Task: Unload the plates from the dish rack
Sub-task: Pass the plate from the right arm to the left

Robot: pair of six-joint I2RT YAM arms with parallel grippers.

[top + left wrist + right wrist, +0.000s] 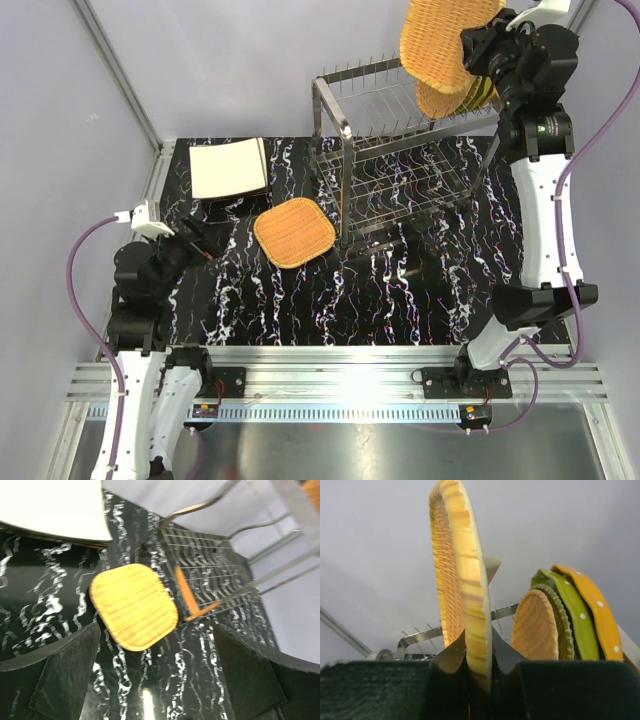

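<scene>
My right gripper is shut on the rim of a woven-look orange-tan plate, held on edge above the dish rack at the top right. Behind it, a round woven plate, a green dotted one and an orange dotted one stand on the rack's upper tier. A woven rounded-square plate lies flat on the table, left of the rack. Square cream plates are stacked at the back left. My left gripper hovers open and empty, short of the flat woven plate.
The black marbled tabletop runs under both arms. An aluminium post and grey walls close the back and left. The rack's tubular frame rises just beyond the flat woven plate. The right arm's cable loops at the right.
</scene>
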